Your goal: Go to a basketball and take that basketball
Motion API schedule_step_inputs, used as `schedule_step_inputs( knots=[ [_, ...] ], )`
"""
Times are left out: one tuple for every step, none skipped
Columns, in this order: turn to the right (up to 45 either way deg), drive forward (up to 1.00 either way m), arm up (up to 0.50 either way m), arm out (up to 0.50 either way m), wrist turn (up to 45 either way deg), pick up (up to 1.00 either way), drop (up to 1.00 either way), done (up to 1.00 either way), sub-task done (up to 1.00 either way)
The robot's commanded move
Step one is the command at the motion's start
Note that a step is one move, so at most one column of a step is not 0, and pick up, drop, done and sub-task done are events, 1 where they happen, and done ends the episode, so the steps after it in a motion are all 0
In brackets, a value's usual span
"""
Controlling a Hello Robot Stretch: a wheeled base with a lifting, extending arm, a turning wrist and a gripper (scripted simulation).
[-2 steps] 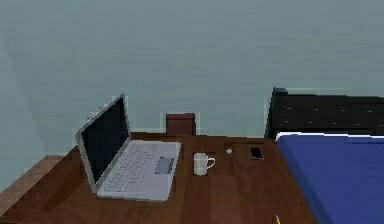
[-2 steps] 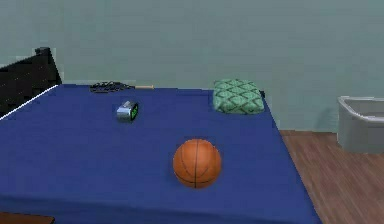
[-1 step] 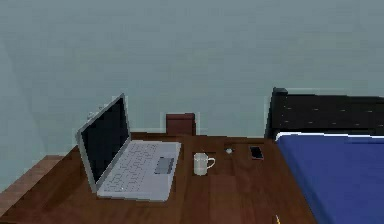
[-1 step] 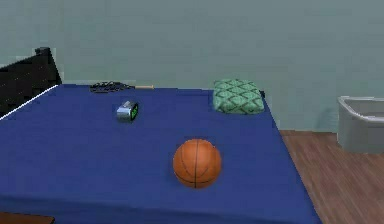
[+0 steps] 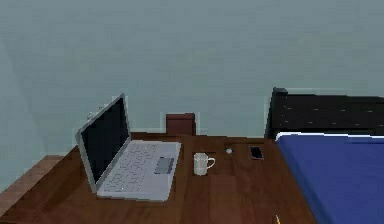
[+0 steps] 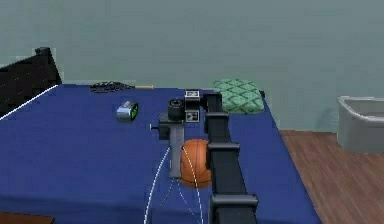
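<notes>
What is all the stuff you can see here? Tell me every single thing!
orange round basketball: one, orange, on the bed beside the arm
blue-covered bed: one, blue with a dark headboard, arm side view's left and middle
green patterned pillow: one, green, bed's far end
small green and grey object: one, on the bed, too small to name
white bin: one, white, arm side view's right
brown wooden desk: one, brown, forward view's middle
open silver laptop: one, silver, on the desk
white mug: one, white, right of the laptop
dark phone: one, black, desk's right end
arm: one, dark bar
gripper: one, dark, above the basketball in the picture; cannot tell whether it holds anything
</notes>
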Motion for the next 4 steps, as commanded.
schedule_step_inputs(
  knots=[
    [0.0, 0.00, 0.00, 0.00, 45.0, 0.00, 0.00, 0.00, 0.00],
    [0.0, 0.00, 0.00, 0.00, 45.0, 0.00, 0.00, 0.00, 0.00],
    [0.0, 0.00, 0.00, 0.00, 45.0, 0.00, 0.00, 0.00, 0.00],
    [0.0, 0.00, 0.00, 0.00, 45.0, 0.00, 0.00, 0.00, 0.00]
  ],
)
